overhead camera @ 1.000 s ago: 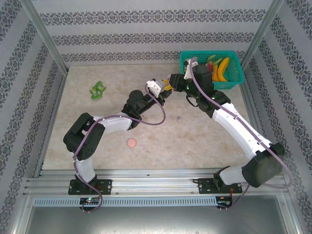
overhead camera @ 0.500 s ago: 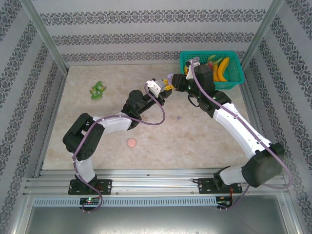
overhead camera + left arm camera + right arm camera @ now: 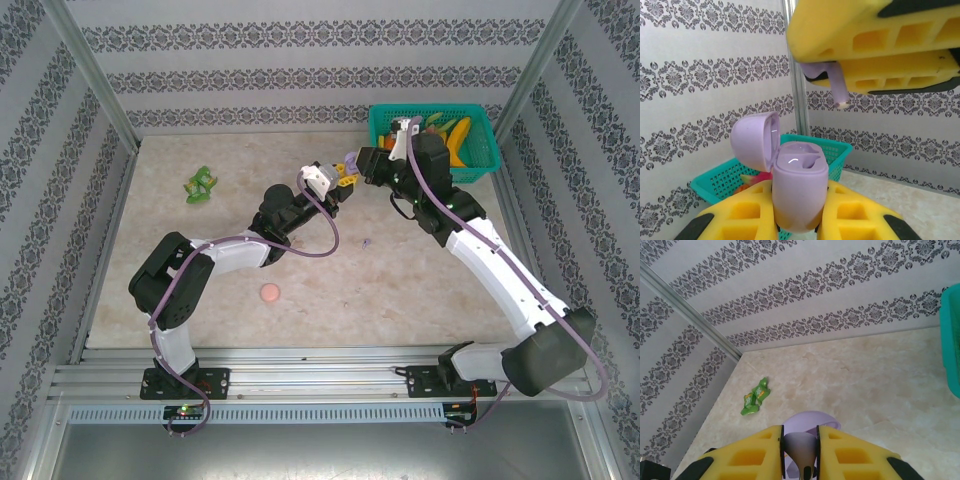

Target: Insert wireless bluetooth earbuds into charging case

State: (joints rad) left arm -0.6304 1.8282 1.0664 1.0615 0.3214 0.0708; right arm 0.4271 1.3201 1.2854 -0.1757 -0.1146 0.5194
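My left gripper (image 3: 800, 212) is shut on a lilac charging case (image 3: 799, 192), held upright off the table with its lid (image 3: 756, 140) hinged open to the left. The sockets I can see in the case look empty. My right gripper (image 3: 800, 460) is shut on a lilac earbud (image 3: 800, 450). In the left wrist view that earbud (image 3: 839, 89) hangs stem down from the right gripper's yellow fingers (image 3: 875, 45), above the case and a little to its right, not touching it. In the top view both grippers meet at mid-table, left gripper (image 3: 338, 180) and right gripper (image 3: 360, 163). Another lilac earbud (image 3: 367, 243) lies on the table.
A teal basket (image 3: 478, 152) of toy fruit stands at the back right, close behind the right gripper. A round pink case (image 3: 269, 293) lies near the front centre. A green wrapper (image 3: 201, 184) sits at the back left. Patterned walls enclose the table.
The right arm's wrist and forearm have swung slightly right and back, while its gripper stays by the case with the earbud. The left arm and the case have stayed put.
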